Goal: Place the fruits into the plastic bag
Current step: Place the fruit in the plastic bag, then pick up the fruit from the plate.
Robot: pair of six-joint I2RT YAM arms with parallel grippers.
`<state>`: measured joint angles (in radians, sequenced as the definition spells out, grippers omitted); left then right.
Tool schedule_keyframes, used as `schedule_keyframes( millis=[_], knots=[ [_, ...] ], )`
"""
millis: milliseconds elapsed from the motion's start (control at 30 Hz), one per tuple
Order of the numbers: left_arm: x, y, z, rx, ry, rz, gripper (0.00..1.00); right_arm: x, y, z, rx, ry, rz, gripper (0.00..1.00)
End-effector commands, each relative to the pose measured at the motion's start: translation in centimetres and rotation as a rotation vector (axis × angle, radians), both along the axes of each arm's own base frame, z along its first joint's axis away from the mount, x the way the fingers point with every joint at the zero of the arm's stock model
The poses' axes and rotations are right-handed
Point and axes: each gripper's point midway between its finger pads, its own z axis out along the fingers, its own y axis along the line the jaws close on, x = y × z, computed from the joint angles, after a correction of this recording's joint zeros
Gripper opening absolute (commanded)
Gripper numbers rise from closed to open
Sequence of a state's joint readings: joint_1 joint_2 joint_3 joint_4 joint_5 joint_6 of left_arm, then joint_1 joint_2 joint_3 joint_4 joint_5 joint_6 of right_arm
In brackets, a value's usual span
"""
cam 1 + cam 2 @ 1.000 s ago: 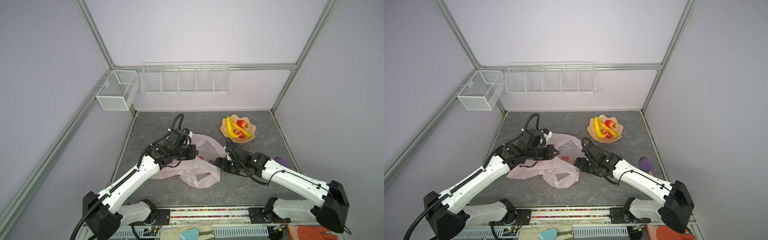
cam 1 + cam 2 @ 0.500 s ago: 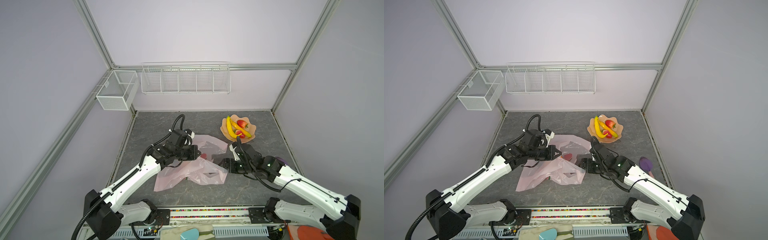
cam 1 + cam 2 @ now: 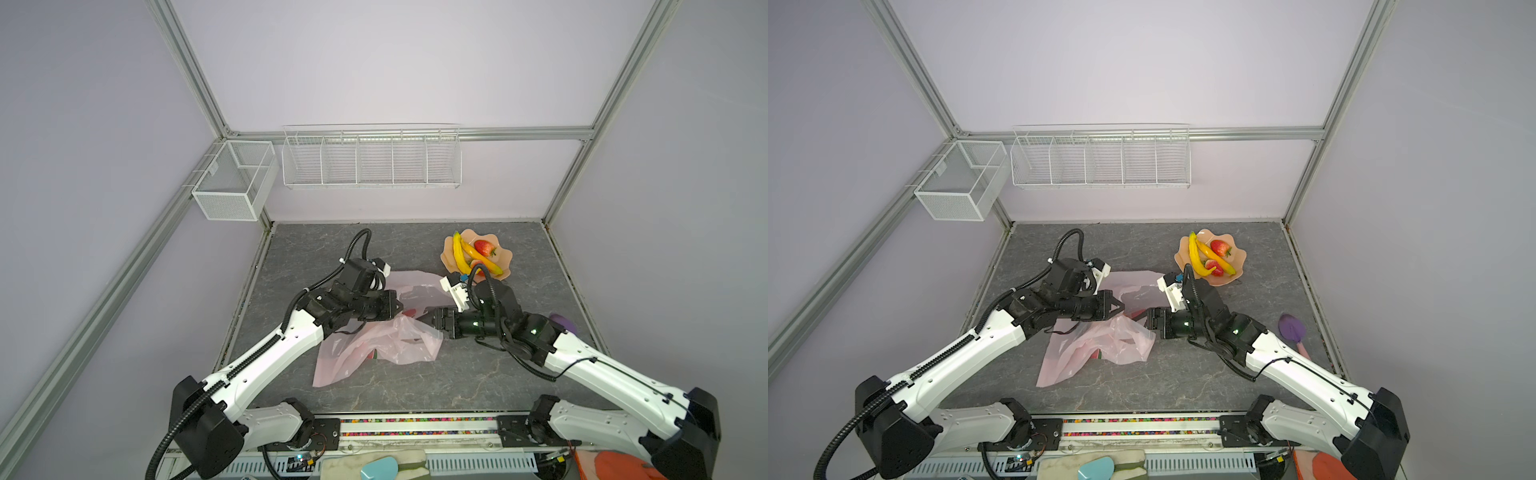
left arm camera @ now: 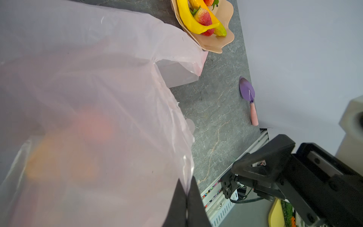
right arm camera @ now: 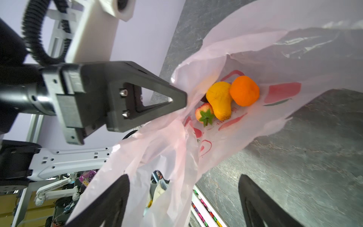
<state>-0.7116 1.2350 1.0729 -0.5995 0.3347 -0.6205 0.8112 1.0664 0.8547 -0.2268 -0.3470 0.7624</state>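
left tool [image 4: 186, 191]: clamped on plastic bag [image 3: 386, 345] rim.
right tool [image 5: 183, 198]: spread apart before it.
risk: mouth is shut if film is pulled free.

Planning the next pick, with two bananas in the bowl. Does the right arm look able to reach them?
Probably yes: the right gripper is open at the mouth of the plastic bag, and the bananas lie uncovered in the bowl behind its wrist, nothing between.

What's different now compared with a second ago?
The left gripper, jaws shut on the translucent pink plastic bag, still holds its edge where it was. The right gripper stayed open beside it. The peach scalloped bowl of fruit and purple trowel stayed put.
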Motion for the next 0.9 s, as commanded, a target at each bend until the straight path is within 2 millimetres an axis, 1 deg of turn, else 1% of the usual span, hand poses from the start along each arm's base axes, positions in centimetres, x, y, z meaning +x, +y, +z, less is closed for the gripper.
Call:
schedule_keyframes(
  millis=[0,100,133,167,233,300,333,367,467,533,700,867],
  knots=[
    [0.6,0.3,0.2,0.003,-0.007,0.027,0.00,-0.1,0.3,1.0,0.027,-0.007,0.025,0.89],
    [0.5,0.3,0.1,0.005,-0.008,0.026,0.00,0.9,-1.4,-1.2,-0.067,0.041,-0.076,0.89],
    [0.5,0.4,0.1,0.006,-0.007,0.025,0.00,1.4,-2.6,-2.6,-0.132,0.067,-0.142,0.89],
    [0.4,0.3,0.1,0.006,-0.005,0.023,0.00,1.9,-3.7,-3.2,-0.190,0.082,-0.197,0.89],
    [0.3,0.3,0.0,0.004,-0.001,0.019,0.00,2.7,-6.6,-5.5,-0.321,0.126,-0.319,0.89],
    [0.2,0.2,0.1,-0.004,0.000,0.012,0.00,3.5,-8.5,-6.8,-0.372,0.151,-0.405,0.89],
    [0.2,0.1,0.2,-0.009,-0.001,0.008,0.00,4.1,-8.8,-6.7,-0.368,0.146,-0.435,0.89],
    [0.2,0.0,0.1,-0.011,0.003,0.004,0.00,4.3,-9.4,-7.7,-0.383,0.151,-0.454,0.89],
    [0.1,-0.1,0.1,-0.012,0.004,0.001,0.00,5.7,-9.9,-7.3,-0.394,0.117,-0.501,0.89],
    [0.0,-0.1,0.2,-0.015,0.004,-0.003,0.00,7.0,-10.2,-6.1,-0.399,0.087,-0.532,0.89],
    [-0.1,-0.1,0.1,-0.011,0.005,-0.004,0.00,9.2,-12.4,-5.8,-0.508,0.058,-0.608,0.89],
    [-0.1,0.0,0.1,-0.009,0.002,-0.004,0.00,10.9,-14.4,-5.2,-0.549,0.044,-0.648,0.89]
  ],
)
